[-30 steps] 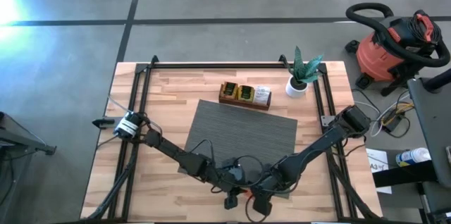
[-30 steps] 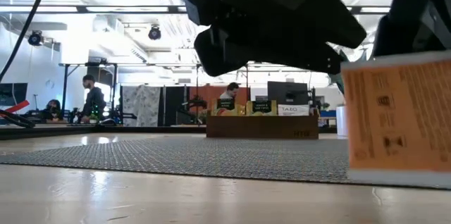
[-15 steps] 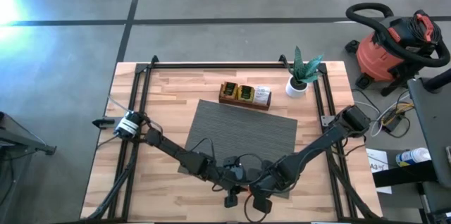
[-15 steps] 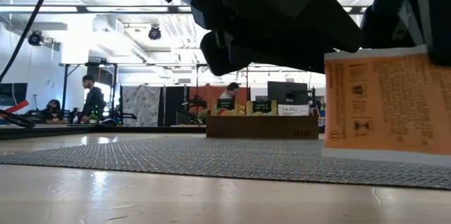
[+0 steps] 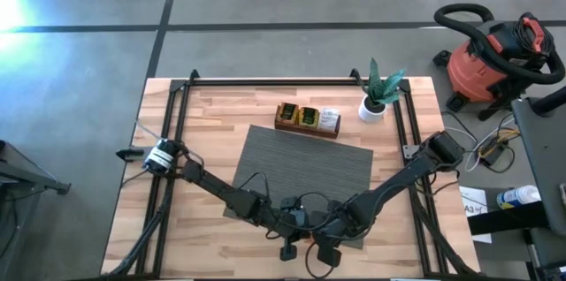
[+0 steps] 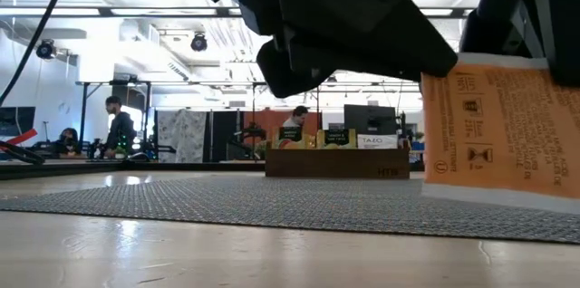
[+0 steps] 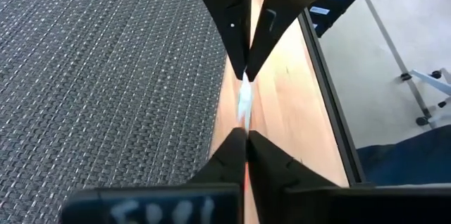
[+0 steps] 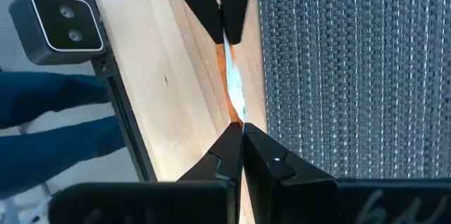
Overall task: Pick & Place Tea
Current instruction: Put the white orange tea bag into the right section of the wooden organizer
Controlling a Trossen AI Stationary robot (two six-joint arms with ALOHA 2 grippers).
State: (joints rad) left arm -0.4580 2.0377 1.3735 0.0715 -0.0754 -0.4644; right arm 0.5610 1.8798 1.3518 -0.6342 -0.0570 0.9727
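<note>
One orange tea sachet (image 6: 503, 134) stands on edge just above the table near its front edge, by the grey ribbed mat (image 5: 305, 170). My left gripper (image 7: 245, 138) and my right gripper (image 8: 239, 129) meet there tip to tip, each shut on the sachet from opposite sides. Both wrist views show it edge-on as a thin orange-white strip (image 7: 244, 101). More tea stands upright in the dark wooden tray (image 5: 306, 119) at the far side. My left gripper pinches one edge of the sachet (image 7: 244, 155) between its two fingers, coming in low from the table's left. The sachet stands on edge, lifted clear of the table. My right gripper pinches the opposite edge (image 8: 235, 115) between its two fingers, coming in low from the table's right. The sachet spans the short gap between the two grippers and sits slightly tilted.
A potted plant (image 5: 376, 95) stands at the far right beside the tray. Black frame rails (image 5: 172, 140) run along both sides of the table. A camera (image 8: 60, 23) sits at the near edge. People show in the room beyond.
The orange sachet has risen slightly higher above the table surface. It has also shifted a little toward the table's left and tipped slightly. Both arms have stayed close together at the near edge.
</note>
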